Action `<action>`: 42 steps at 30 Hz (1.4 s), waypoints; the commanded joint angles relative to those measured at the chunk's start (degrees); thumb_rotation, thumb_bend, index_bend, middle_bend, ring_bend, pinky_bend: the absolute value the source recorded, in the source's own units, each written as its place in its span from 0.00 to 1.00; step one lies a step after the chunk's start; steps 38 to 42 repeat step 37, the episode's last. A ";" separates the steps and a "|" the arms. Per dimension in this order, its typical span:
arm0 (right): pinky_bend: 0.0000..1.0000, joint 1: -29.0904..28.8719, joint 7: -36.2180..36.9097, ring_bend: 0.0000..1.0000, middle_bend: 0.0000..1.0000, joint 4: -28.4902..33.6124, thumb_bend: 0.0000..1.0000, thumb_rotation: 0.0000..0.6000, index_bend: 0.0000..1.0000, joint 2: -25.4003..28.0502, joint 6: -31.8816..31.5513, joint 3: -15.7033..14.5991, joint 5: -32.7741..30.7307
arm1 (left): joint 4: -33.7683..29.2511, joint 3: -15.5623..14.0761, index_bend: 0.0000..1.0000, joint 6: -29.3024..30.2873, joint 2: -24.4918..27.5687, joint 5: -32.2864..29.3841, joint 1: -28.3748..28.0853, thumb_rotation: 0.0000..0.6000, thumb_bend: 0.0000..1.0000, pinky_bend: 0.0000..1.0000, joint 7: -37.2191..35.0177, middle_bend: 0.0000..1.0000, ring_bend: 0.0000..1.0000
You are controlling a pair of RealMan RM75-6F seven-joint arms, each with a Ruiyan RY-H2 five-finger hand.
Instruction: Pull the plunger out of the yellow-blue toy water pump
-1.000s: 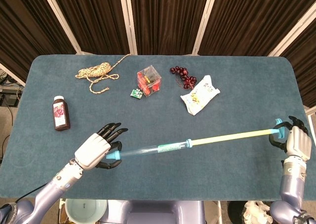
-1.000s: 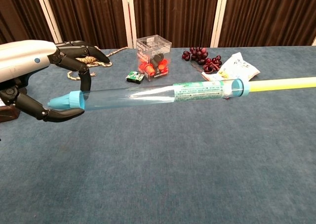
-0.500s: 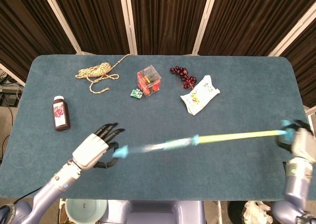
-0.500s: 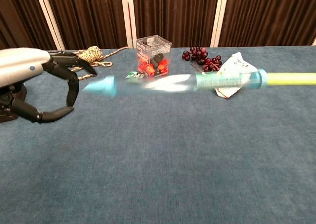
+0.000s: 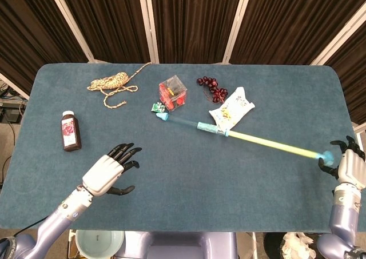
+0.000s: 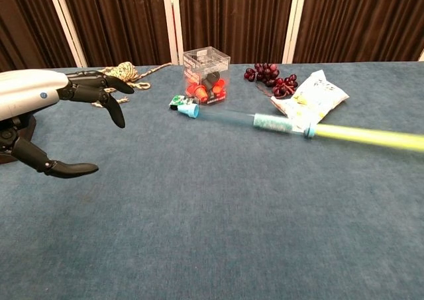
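The toy water pump's clear blue barrel (image 5: 194, 124) (image 6: 238, 119) lies slanted across the table, its blue nozzle tip near the small green item. The yellow plunger rod (image 5: 269, 144) (image 6: 371, 136) is blurred and sticks far out of the barrel toward the right edge. My right hand (image 5: 347, 166) grips the blue handle at the rod's end; it is out of the chest view. My left hand (image 5: 108, 174) (image 6: 53, 114) hovers with fingers spread, holding nothing, well left of the barrel.
Behind the barrel tip stand a clear cube with red things inside (image 5: 172, 92) and a small green item (image 5: 156, 107). Dark grapes (image 5: 213, 88) and a white snack bag (image 5: 231, 109) lie near the barrel's collar. A rope coil (image 5: 111, 83) and a dark bottle (image 5: 70, 130) lie at left.
The barrel left my left hand and swung away toward the table's back, now lying near the cube. My left hand has spread its fingers. My right hand still grips the handle and moved slightly.
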State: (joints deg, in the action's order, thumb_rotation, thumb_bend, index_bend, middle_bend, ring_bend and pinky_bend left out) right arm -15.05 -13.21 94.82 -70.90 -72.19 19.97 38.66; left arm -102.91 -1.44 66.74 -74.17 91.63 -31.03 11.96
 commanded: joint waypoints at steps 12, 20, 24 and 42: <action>0.06 1.09 1.68 0.02 0.02 5.25 0.22 1.00 0.16 2.88 1.21 -1.59 2.45 | -0.62 -2.41 0.10 3.50 1.95 -1.57 4.85 1.00 0.08 0.09 -2.40 0.01 0.00; 0.05 4.83 1.23 0.01 0.02 8.38 0.15 1.00 0.15 5.24 -2.82 -11.93 23.65 | 1.69 -3.88 0.00 9.92 4.78 -4.46 11.42 1.00 0.05 0.05 -5.99 0.00 0.00; 0.04 6.89 2.15 0.00 0.00 9.61 0.14 1.00 0.13 6.26 -5.00 -15.69 31.12 | 2.80 -4.71 0.00 11.89 6.37 -4.53 13.75 1.00 0.03 0.02 -7.47 0.00 0.00; 0.03 10.99 6.34 0.00 0.00 1.95 0.14 1.00 0.09 5.02 -13.60 -19.93 46.52 | 8.25 -5.31 0.00 18.04 7.90 -1.73 19.19 1.00 0.03 0.02 -7.40 0.00 0.00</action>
